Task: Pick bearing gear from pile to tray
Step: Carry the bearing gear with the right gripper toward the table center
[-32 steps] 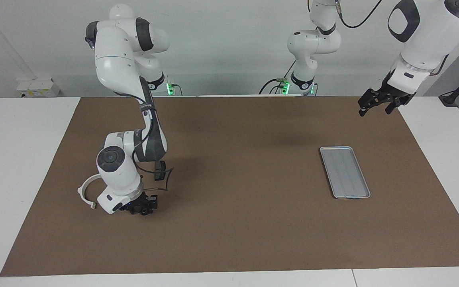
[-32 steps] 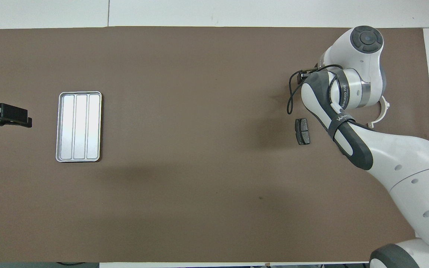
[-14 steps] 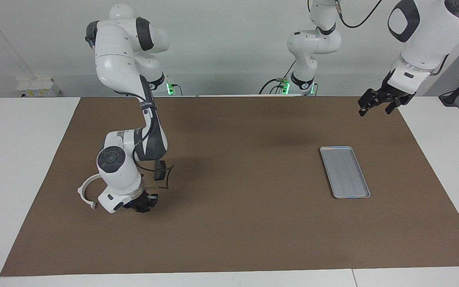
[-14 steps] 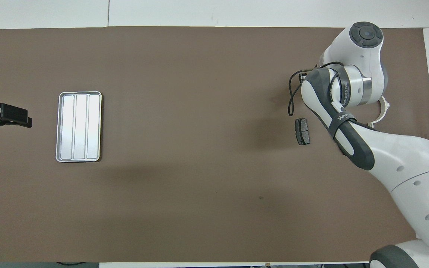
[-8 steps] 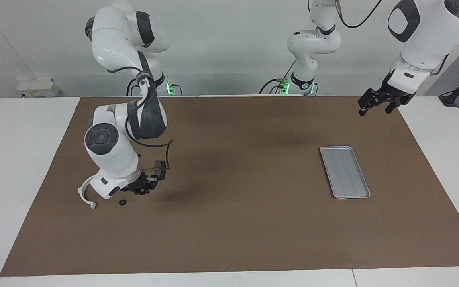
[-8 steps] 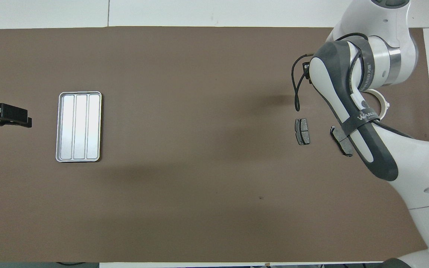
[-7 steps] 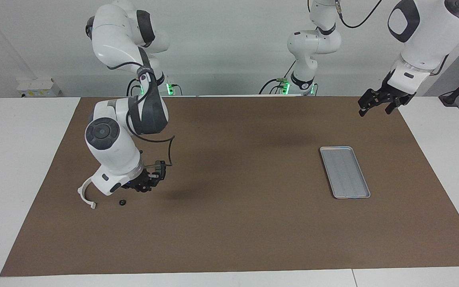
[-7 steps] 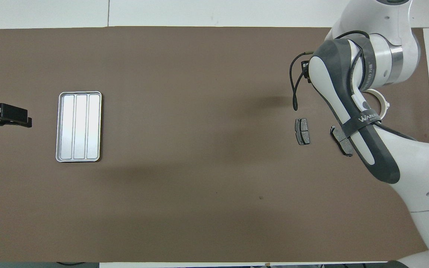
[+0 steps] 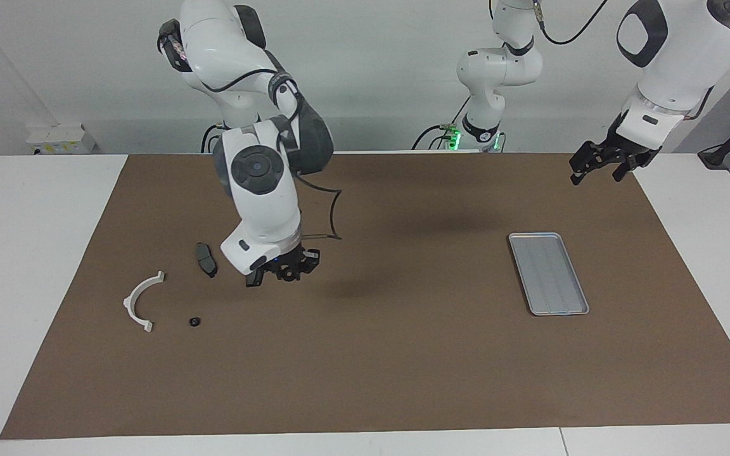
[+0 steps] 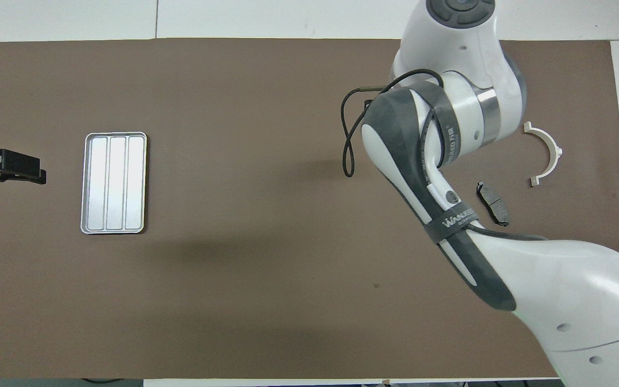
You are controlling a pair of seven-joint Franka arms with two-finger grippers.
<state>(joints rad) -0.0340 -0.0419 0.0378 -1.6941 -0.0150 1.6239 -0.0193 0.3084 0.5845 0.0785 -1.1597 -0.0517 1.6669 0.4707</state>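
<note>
Two arms: we see the right gripper (image 9: 289, 271) over the mat at three o'clock of the pile (image 9: 129, 303), presumably tray-bound (image 9: 549, 272); whether it grips a part we cannot tell. One black ring (image 9: 194, 321) lies unpicked. The left gripper (image 9: 599, 168), spread, waits at the tray's one o'clock.

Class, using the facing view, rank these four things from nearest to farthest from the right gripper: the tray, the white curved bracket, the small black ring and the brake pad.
Measured from the right gripper, raised over the mat:
1. Brake pad, just beside it, toward the right arm's end.
2. Small black ring, farther from the robots than the pad.
3. White curved bracket, closest to the right arm's end.
4. Tray, at the left arm's end.
</note>
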